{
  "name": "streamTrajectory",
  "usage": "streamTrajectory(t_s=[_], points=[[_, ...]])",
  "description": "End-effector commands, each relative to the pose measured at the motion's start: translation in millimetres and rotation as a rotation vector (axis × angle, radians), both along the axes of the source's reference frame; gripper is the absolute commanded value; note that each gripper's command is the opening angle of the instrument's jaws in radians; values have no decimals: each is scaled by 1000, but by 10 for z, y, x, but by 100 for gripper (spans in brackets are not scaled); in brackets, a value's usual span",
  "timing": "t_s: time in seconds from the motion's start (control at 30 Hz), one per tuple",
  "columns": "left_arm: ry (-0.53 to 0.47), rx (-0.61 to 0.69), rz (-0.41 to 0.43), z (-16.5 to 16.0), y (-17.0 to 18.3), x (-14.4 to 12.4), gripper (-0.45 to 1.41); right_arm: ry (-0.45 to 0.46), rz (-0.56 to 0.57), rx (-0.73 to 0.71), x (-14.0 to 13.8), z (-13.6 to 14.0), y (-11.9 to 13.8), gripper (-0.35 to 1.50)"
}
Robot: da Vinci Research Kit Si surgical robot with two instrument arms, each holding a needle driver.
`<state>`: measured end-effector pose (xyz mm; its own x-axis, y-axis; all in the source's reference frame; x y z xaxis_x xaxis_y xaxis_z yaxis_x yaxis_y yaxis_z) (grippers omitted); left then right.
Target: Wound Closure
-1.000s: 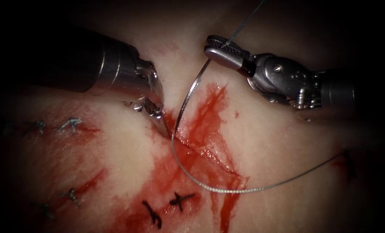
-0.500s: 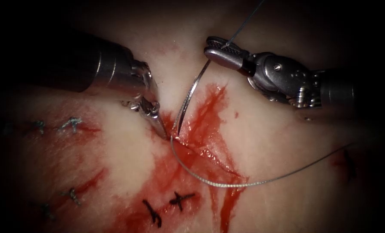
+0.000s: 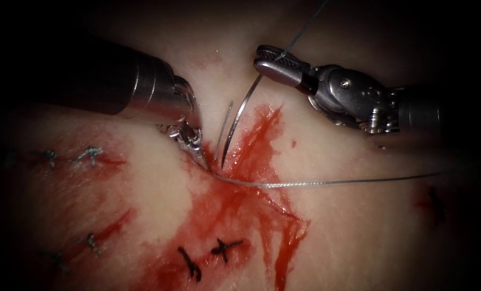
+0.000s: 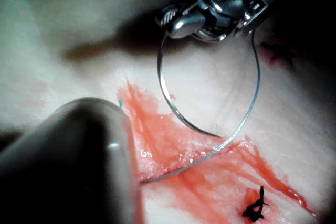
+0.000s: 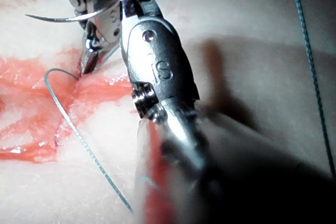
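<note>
My right tool (image 3: pixel 277 60) had its jaws clamped on the needle (image 3: pixel 239 116) near the thread end of its curve, above the cut (image 3: pixel 235 178). The needle's body arced down from there and its point hung free of the tissue (image 3: pixel 358 226), just over the red fluid (image 3: pixel 251 156) at the cut's upper end. My left tool (image 3: pixel 200 156) pressed its tip against the tissue on the left side of the cut; whether its jaws were apart or together I could not tell. The thread (image 3: pixel 326 182) ran slack from the cut near that tip across the right side.

I judged the needle stiff, springy and thin, likely to twist in the jaws if held near the point, so a hold well back on the curve seemed best. The thread looked fine and limp, prone to snag. The tissue looked soft and wet, likely slippery and easy to tear at the edge.

No containers were present. Dark finished stitches (image 3: pixel 221 250) sat lower in view, on a separate closed cut
</note>
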<state>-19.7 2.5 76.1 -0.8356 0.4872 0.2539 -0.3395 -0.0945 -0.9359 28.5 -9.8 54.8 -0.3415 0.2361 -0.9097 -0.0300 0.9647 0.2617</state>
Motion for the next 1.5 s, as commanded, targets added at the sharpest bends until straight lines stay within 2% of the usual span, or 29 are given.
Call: streamTrajectory(t_s=[0.03,0.27,0.43,0.53,0.67,0.8,0.93,1.27,1.5], points=[[1,17,-5,2,-1,-4,-45,2,-4,-4,9,5,1,-35],[-52,191,-114,-3,-2,-5,-45,6,-23,-9,9,11,1,-35],[-71,254,-128,2,-7,-5,-45,4,-31,-32,8,13,2,-35],[-74,289,-136,4,-10,-3,-45,-34,-33,-78,9,15,3,-35],[-82,297,-146,3,-9,-3,-45,-73,-19,-153,12,20,5,-35],[-83,299,-144,1,-7,-1,-45,-131,62,-206,14,25,2,-35],[-85,304,-153,-5,-3,1,-45,-182,49,-249,16,29,-4,-35],[-85,309,-167,-11,2,1,-45,-228,43,-295,28,37,-20,-35],[-89,303,-171,-11,-1,0,-45,-249,53,-377,28,39,-18,-35]])
